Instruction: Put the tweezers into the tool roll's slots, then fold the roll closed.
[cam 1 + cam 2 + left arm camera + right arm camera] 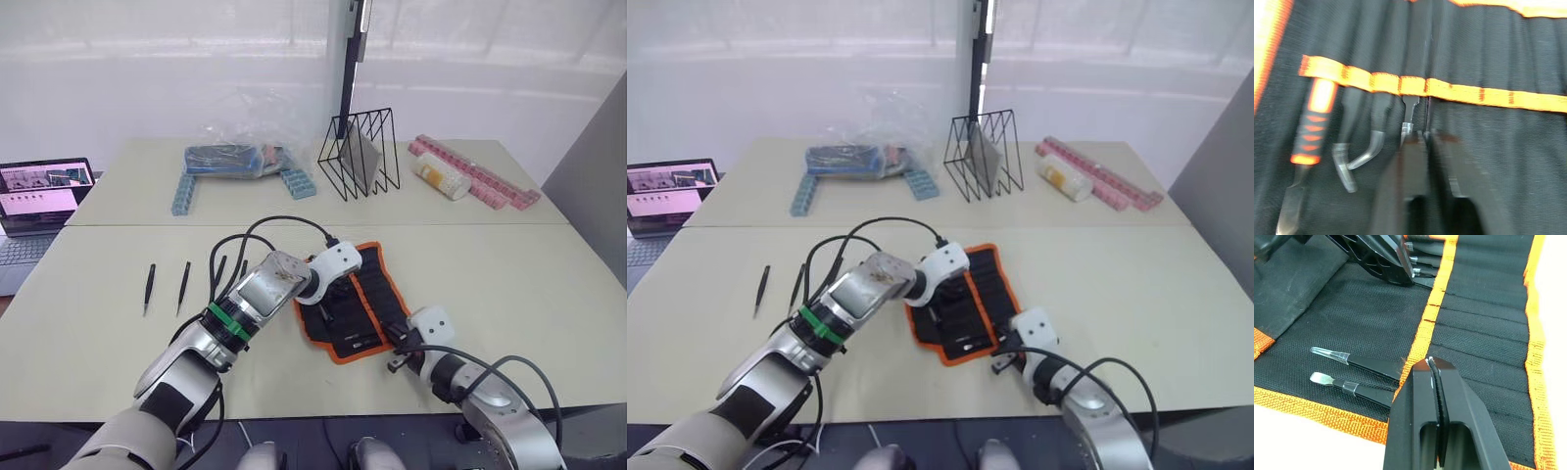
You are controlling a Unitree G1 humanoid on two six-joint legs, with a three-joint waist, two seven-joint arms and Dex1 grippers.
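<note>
The tool roll (367, 294) lies open on the table, black with orange edging. My left gripper (328, 304) is down on its inner face, shut on a thin black tweezers (1427, 115) whose tip sits at the orange band of the slots (1469, 54). Other tools (1359, 156) stand in neighbouring slots. My right gripper (1431, 363) is shut, its tips resting on the orange band (1437, 298) near the roll's near right edge; two capped tools (1332, 355) lie beside it. Two loose tweezers (149, 287) (183, 286) lie on the table to the left, with others partly behind cables (217, 276).
At the back stand a black wire rack (360, 155), a clear plastic bag of blue items (235, 157), blue strips (183, 194), pink strips (475, 171) and a small bottle (441, 176). A laptop (39, 201) sits far left. My arm cables (255, 235) loop over the table.
</note>
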